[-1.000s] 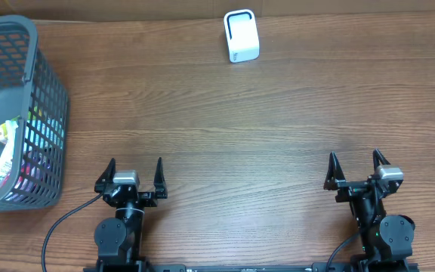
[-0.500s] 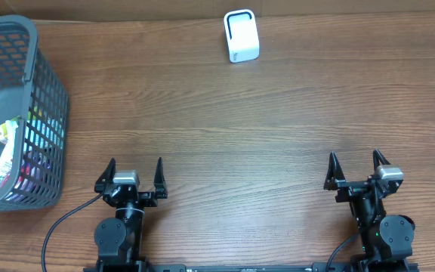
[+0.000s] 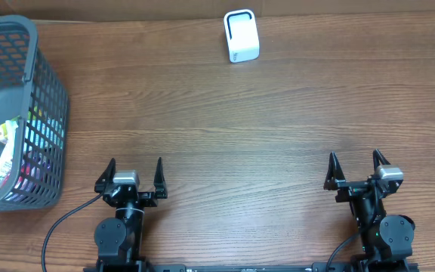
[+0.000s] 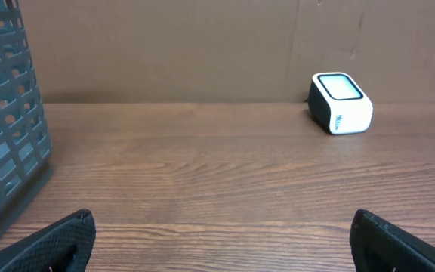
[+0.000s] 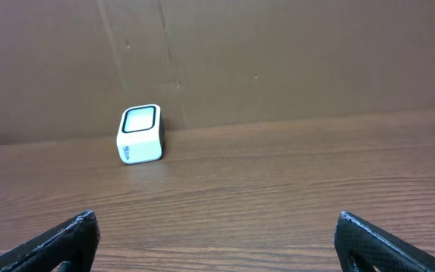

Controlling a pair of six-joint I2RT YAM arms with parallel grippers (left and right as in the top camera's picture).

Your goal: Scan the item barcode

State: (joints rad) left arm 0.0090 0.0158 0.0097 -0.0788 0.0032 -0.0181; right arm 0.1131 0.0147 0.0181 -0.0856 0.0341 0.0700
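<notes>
A white barcode scanner (image 3: 241,35) with a dark window stands at the far middle of the wooden table; it also shows in the left wrist view (image 4: 340,103) and the right wrist view (image 5: 140,134). Packaged items (image 3: 6,155) lie inside the grey mesh basket (image 3: 47,60) at the left edge. My left gripper (image 3: 134,168) rests open near the front left, nothing between its fingers. At the front right my right gripper (image 3: 355,162) is open too, and empty. Both are far from the scanner.
A brown cardboard wall (image 4: 165,45) backs the table behind the scanner. The basket's side (image 4: 6,113) rises at the left of the left wrist view.
</notes>
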